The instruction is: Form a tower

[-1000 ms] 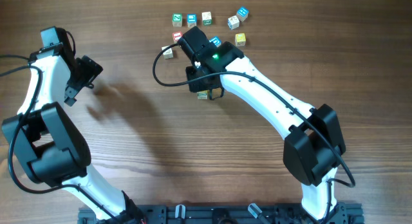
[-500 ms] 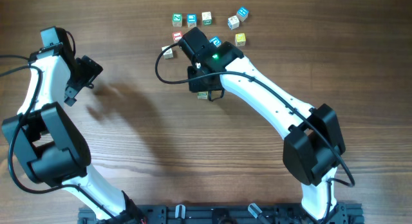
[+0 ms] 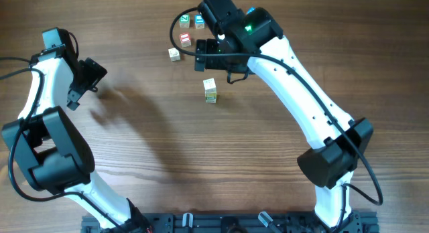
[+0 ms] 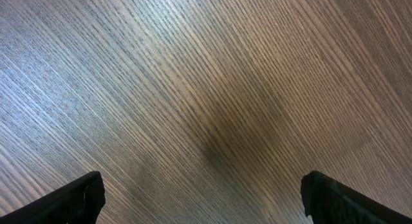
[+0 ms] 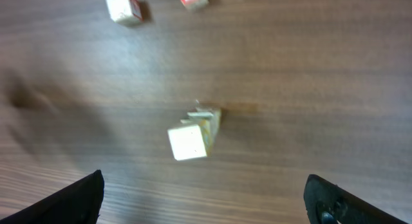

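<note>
Our tower [image 3: 210,90] stands alone on the table [image 3: 167,159], near R gripper [image 3: 213,48].
R gripper and L gripper [image 3: 82,86] jaws gape, holding nothing; we fear a low arm pass or sloppy next placement tips the slim stack twd loose cubes [image 3: 174,54].

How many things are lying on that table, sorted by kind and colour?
Tower: 1
Green-marked loose cube: 1
Blue-marked loose cube: 1
Red-marked loose cube: 1
Pale loose cube: 1
Total: 5 in plain view; the right arm may hide more.
</note>
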Tool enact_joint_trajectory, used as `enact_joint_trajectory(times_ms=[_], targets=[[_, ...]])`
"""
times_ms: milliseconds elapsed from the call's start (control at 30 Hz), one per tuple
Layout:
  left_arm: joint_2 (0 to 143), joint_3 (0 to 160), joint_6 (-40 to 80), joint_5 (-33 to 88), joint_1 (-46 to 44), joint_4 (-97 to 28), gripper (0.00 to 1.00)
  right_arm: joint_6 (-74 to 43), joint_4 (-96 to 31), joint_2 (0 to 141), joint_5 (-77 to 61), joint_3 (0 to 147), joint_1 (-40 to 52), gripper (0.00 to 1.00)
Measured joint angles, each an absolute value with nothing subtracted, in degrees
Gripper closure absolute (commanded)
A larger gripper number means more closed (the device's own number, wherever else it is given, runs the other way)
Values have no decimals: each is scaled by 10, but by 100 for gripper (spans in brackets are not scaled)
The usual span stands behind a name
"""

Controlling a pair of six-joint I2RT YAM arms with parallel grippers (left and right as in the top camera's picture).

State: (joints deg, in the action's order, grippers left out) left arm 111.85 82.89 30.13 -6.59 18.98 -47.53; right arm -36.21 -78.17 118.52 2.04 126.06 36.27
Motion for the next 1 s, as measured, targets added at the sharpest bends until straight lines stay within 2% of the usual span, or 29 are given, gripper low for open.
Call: enact_joint_trajectory(times_ms=[167,267,333,400,533,1000], targets=[[1119,829,301,-66,190,-475,0,-366,-793,1209,16,1254,370,0],[1119,829,301,-66,190,-475,0,-367,-749,1248,14,1240,379,0],[1119,829,301,-66,190,-475,0,-368,-734,1282,4,1233,386,8],[1119,829,301,-66,190,-475,0,-372,-735,1302,-3,1231,389,9],[1119,829,301,-66,190,-475,0,-373,-734,1316,-6,1231,389,20],[1119,829,301,-66,190,-475,0,-407,-747,1359,32,1231,402,28]])
